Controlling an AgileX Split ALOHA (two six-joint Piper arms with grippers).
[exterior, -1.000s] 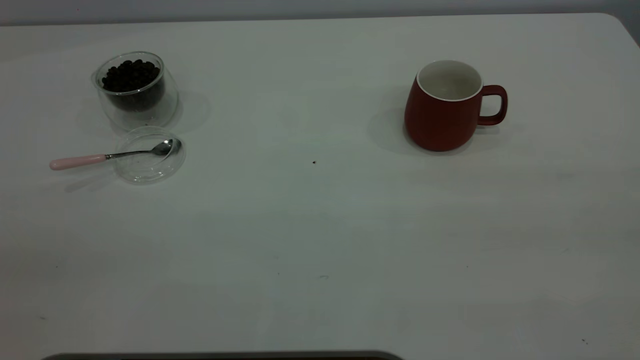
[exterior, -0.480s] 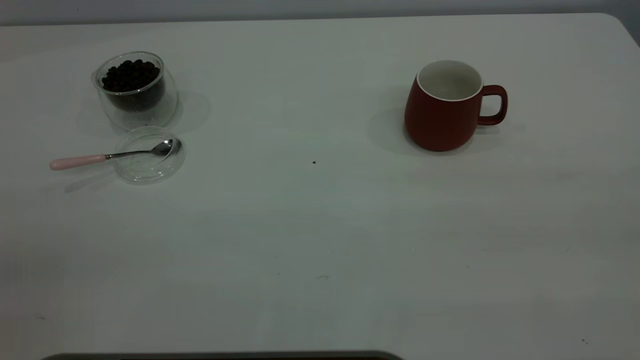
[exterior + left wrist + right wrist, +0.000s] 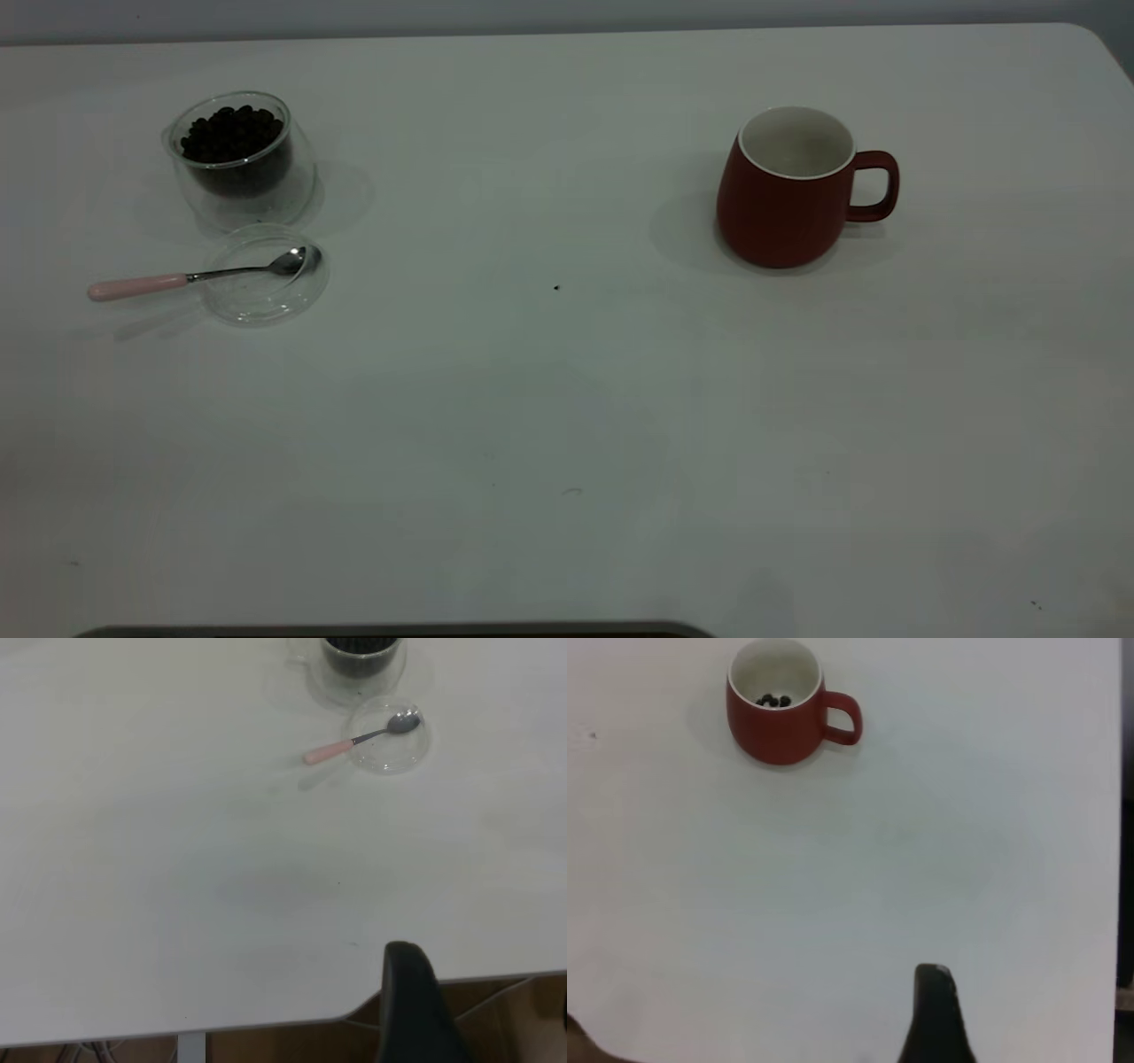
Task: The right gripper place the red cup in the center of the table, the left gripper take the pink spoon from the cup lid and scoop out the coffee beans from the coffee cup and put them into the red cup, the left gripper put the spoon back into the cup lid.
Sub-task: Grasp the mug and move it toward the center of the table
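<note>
The red cup (image 3: pixel 784 199) stands upright at the right back of the table (image 3: pixel 567 399), handle pointing right. The right wrist view shows a few dark beans (image 3: pixel 774 700) on the bottom of the red cup (image 3: pixel 780 713). At the left back, the clear coffee cup (image 3: pixel 241 159) holds coffee beans (image 3: pixel 232 133). Just in front lies the cup lid (image 3: pixel 264 275) with the pink spoon (image 3: pixel 137 286) resting across it, bowl in the lid, handle pointing left. My left gripper (image 3: pixel 487 1010) hangs open at the table's near edge, far from the spoon (image 3: pixel 332 750). My right gripper (image 3: pixel 1028 1028) is open and empty, well short of the cup.
A tiny dark speck (image 3: pixel 556 287) lies near the table's middle. The table's right edge (image 3: pixel 1114 859) runs close beside my right gripper. Neither arm shows in the exterior view.
</note>
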